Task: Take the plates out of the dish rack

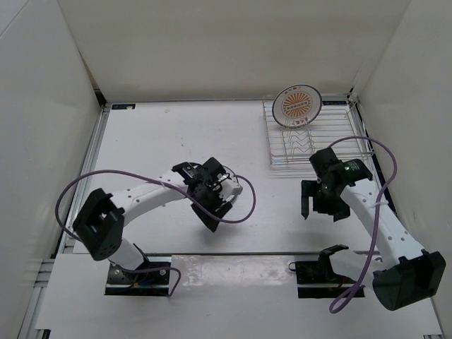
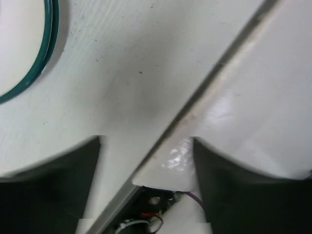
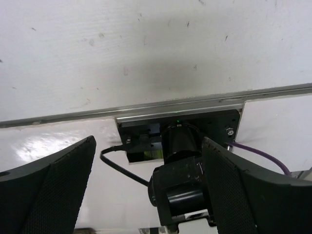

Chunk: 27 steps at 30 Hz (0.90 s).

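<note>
No writing can be read in any view. The orange sunburst plate (image 1: 297, 106) has a few dark lines across its pale centre that may be print, but in the top view they are too small to make out. A small dark strip (image 1: 121, 106) at the far left edge of the tabletop (image 1: 176, 141) looks like a label, and its marks are just as illegible.

Bright, even light falls from above; shadows on the tabletop (image 1: 176, 134) are soft and faint. The left wrist view is blurred, the left gripper (image 2: 146, 140) smeared at its edges, with glare nearby.
</note>
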Motion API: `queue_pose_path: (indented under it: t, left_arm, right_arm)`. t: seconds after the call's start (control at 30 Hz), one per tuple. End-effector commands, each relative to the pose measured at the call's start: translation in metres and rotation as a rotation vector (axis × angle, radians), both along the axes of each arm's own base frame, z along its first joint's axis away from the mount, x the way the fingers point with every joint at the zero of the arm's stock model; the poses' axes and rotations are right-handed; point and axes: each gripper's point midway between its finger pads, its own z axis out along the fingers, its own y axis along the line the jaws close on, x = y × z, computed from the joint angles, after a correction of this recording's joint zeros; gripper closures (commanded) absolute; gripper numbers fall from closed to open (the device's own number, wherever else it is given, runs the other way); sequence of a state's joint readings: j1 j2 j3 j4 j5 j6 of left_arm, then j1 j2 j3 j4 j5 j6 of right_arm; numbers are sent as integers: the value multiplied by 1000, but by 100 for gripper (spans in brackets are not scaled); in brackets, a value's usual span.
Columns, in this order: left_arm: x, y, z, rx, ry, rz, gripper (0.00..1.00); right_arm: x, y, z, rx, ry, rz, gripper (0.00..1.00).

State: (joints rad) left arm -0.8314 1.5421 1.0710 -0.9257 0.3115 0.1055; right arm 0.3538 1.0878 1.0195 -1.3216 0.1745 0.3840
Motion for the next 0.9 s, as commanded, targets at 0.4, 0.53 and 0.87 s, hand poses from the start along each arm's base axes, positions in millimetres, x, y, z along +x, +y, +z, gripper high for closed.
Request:
queue_pose_path:
  t: [0.4, 0.53, 0.87]
  left_arm:
    - [4, 42, 161, -261, -422, 242, 0]
    - [-6, 66, 149, -238, -428, 352, 0]
    - [-20, 108, 139, -315, -567, 432, 0]
  right_arm:
    - [154, 43, 152, 245, -582, -375, 52]
    - [196, 60, 200, 401, -751, -415, 45]
    - [298, 81, 264, 562, -810, -478, 12]
